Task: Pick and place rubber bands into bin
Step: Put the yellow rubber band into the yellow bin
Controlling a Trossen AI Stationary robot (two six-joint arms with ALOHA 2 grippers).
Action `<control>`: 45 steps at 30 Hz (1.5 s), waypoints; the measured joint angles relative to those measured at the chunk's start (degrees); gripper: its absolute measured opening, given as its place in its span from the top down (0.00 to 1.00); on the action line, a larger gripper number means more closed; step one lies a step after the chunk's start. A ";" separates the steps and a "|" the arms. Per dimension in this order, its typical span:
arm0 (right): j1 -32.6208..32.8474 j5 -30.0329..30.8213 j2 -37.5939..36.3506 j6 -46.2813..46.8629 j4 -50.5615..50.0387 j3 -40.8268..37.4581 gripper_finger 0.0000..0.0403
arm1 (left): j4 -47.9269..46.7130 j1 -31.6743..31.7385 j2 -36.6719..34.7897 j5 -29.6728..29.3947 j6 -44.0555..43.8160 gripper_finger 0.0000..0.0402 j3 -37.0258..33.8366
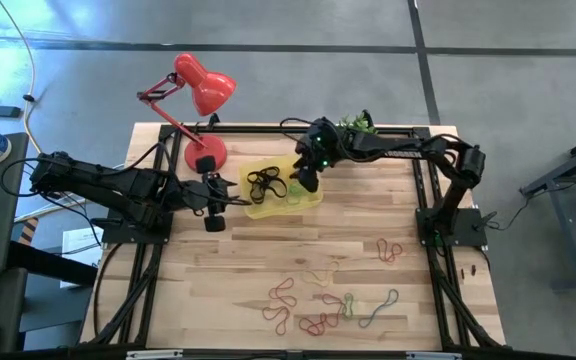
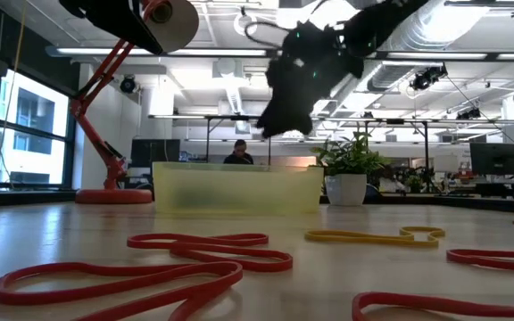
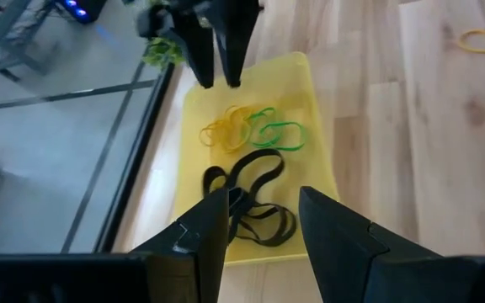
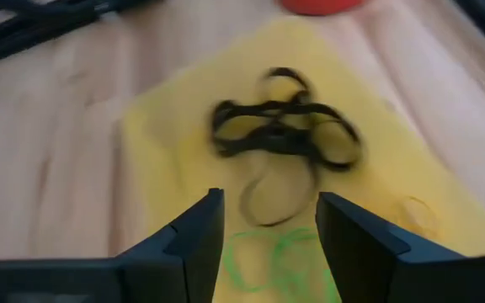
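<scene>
High view: we see the bin (image 1: 313,199) near the table's back edge, just beside the red lamp (image 1: 196,92). In it are black bands (image 1: 266,182) plus green and yellow ones. Right gripper (image 1: 307,181) hangs over the bin; left gripper (image 1: 213,198) sits just beside its left end. Loose bands (image 1: 320,308) lie at the front: approx. 5 red/orange, 2 green, 2 tan, though overlaps make the count shaky.

Low view: bin at mid table, right gripper (image 2: 275,120) above it, nothing held. We count about 6 red loops up front and 1 yellow (image 2: 373,235).

Left wrist: fingers (image 3: 205,227) apart and empty, bin just ahead. Inside it: black bunch, 1 yellow cluster, 1 green.

Right wrist: fingers (image 4: 194,236) apart and empty, over the black bunch (image 4: 283,128).
</scene>
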 joint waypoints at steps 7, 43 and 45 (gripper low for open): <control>5.81 -0.43 -4.91 -6.53 -11.78 1.98 0.60 | 0.00 0.01 0.00 2.97 1.63 0.66 0.00; 50.20 34.20 -4.27 26.79 -27.23 1.55 0.65 | 4.51 -0.01 4.28 10.20 2.58 0.66 0.08; 50.78 34.35 -2.51 24.87 -27.38 1.55 0.65 | 5.70 0.02 6.56 10.34 1.08 0.66 0.00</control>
